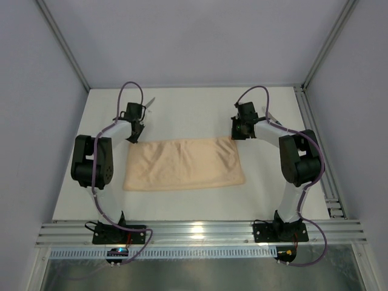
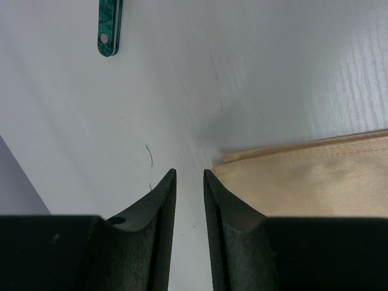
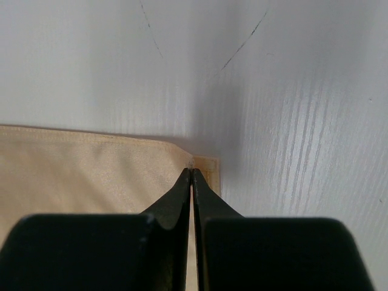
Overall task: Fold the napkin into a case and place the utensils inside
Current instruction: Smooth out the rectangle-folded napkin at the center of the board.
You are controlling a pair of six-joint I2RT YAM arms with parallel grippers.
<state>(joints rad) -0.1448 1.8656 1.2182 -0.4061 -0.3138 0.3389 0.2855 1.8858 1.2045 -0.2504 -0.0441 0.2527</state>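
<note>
Your left jaws stand slightly spread, empty, beside the ten-o'clock corner of the napkin. Your right jaws pinch its two-o'clock corner on the bench.

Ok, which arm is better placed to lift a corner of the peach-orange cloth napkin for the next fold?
Right, probably. The right claw is shut with its tips on a far corner of the peach-orange cloth napkin; the left claw stands open, the cloth beside one finger, not between.
</note>
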